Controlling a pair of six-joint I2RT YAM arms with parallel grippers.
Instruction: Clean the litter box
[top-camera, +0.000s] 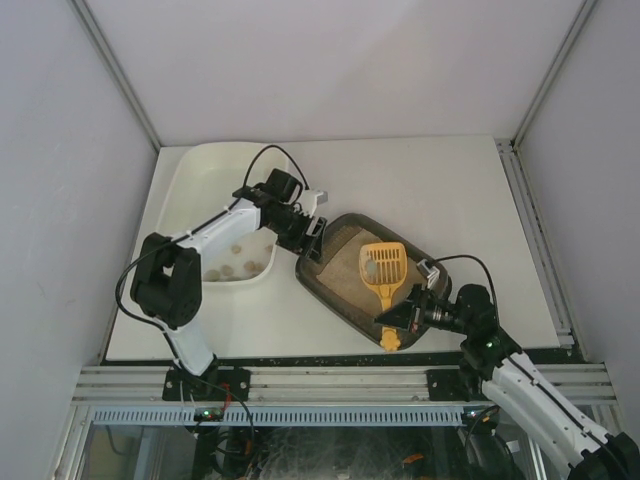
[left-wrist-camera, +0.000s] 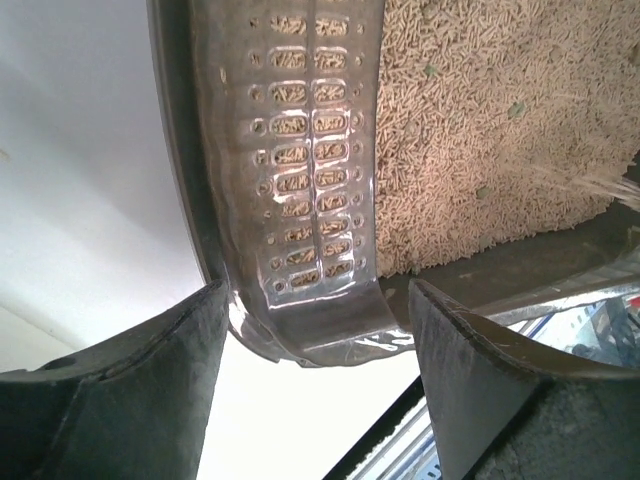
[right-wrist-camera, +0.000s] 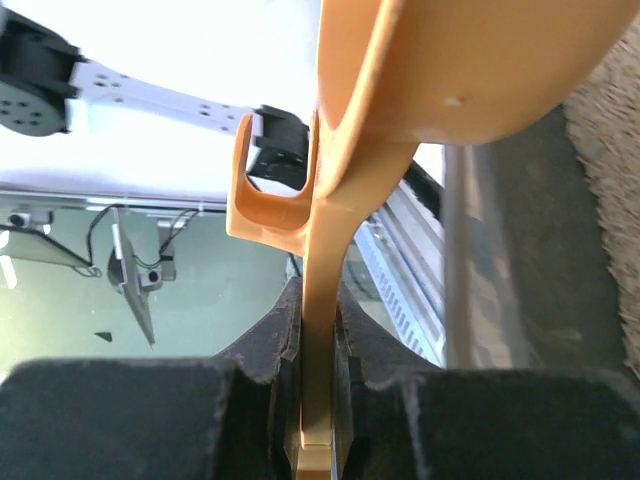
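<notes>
Seemingly mid-scoop, the right gripper (top-camera: 405, 315) pinches the orange slotted plastic scoop (top-camera: 383, 265), lifted with a clump in it, while the left gripper (top-camera: 308, 237) straddles, spread, the ten o'clock rim of the dark olive plastic litter box (top-camera: 322, 297).

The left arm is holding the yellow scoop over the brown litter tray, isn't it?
No: the right arm's fingers hold the yellow scoop over the brown litter tray, as the right wrist view shows.

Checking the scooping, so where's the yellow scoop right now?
Top view, right of centre: the yellow scoop sits over the litter box, handle pinched by the right gripper.
</notes>
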